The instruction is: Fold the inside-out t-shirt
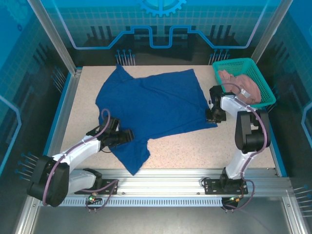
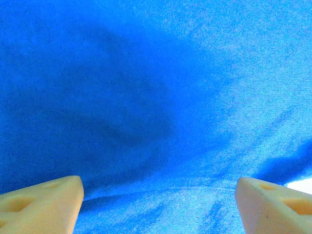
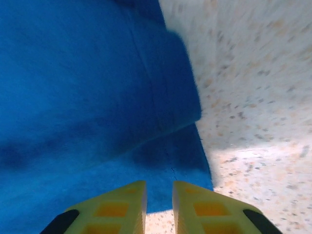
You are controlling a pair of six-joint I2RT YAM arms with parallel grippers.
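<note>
Nearest, the left claw (image 2: 158, 192) hangs released, fingers wide, over the inside-out t-shirt (image 1: 156, 105) spread across the bench (image 1: 195, 151). Farther right, the right claw (image 3: 159, 195) sits nearly closed at its hem corner; whether it pinches cloth, I cannot tell.

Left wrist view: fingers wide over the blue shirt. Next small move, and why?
Probably lower the left gripper and close it on the t-shirt: its fingers stand wide apart with cloth spread ahead of them, nothing pinched. The right gripper sits at the shirt's hem corner, fingers nearly together.
</note>
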